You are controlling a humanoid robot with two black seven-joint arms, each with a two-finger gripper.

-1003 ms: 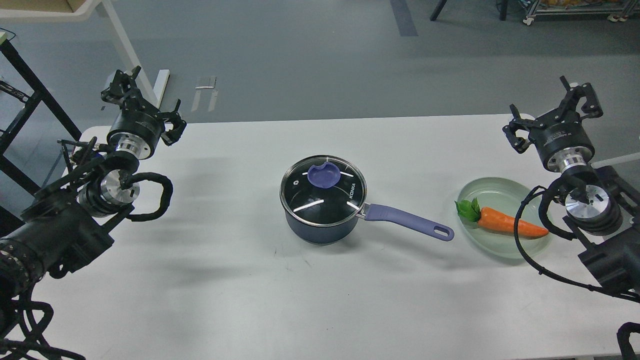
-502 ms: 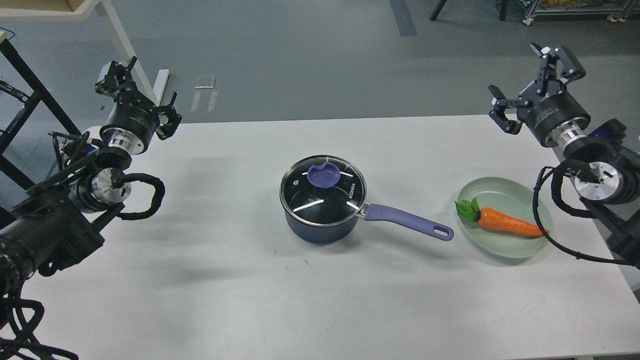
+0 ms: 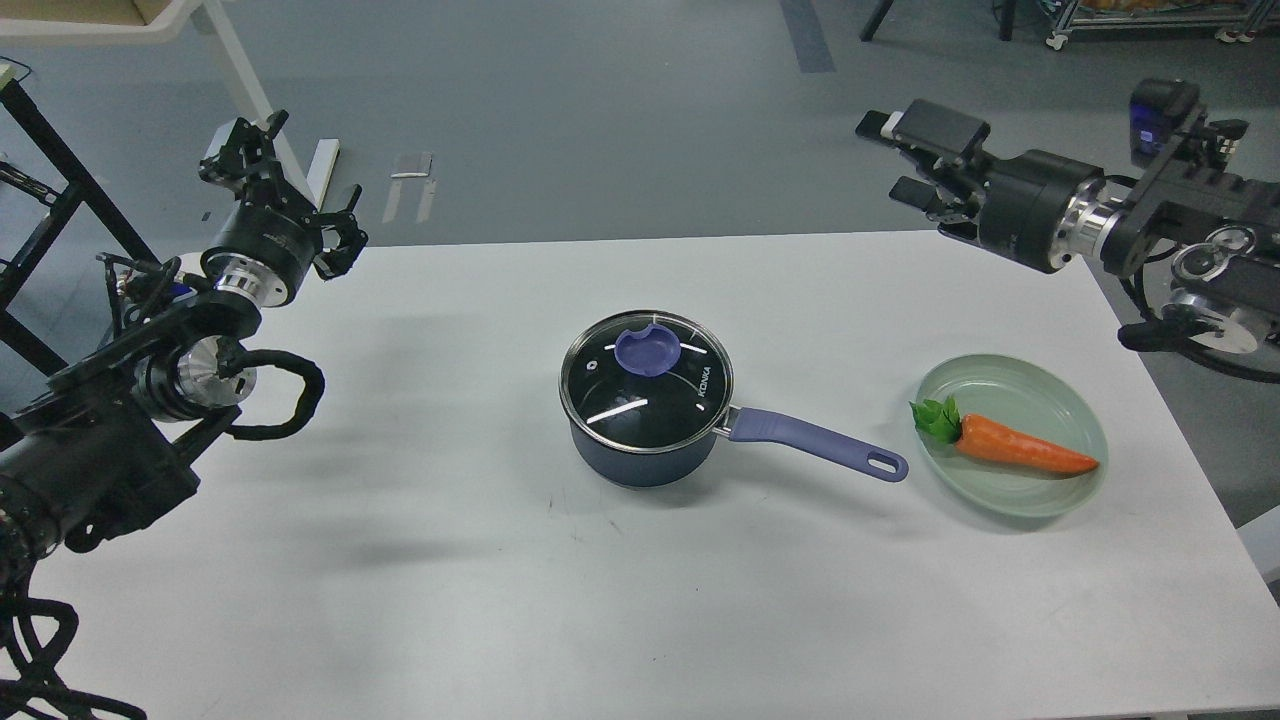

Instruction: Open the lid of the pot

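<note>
The dark navy pot (image 3: 640, 455) stands mid-table, its lavender handle (image 3: 815, 445) pointing right. The clear glass lid (image 3: 645, 385) with a purple knob (image 3: 647, 350) and "KONKA" lettering sits closed on the pot. My left gripper (image 3: 290, 190) is open and empty above the table's far left corner, well left of the pot. My right gripper (image 3: 905, 160) is open and empty, raised above the table's far right edge. It points left, up and to the right of the pot.
A pale green plate (image 3: 1010, 385) holding an orange carrot (image 3: 1020, 450) with green leaves lies right of the pot handle. The white table (image 3: 600, 600) ends at the far edge behind the grippers. A black rack (image 3: 40, 150) stands at far left.
My right arm has lifted and swung, so its gripper now points left, higher and further left than before. The left gripper shifted only slightly. Pot and lid have not moved.
</note>
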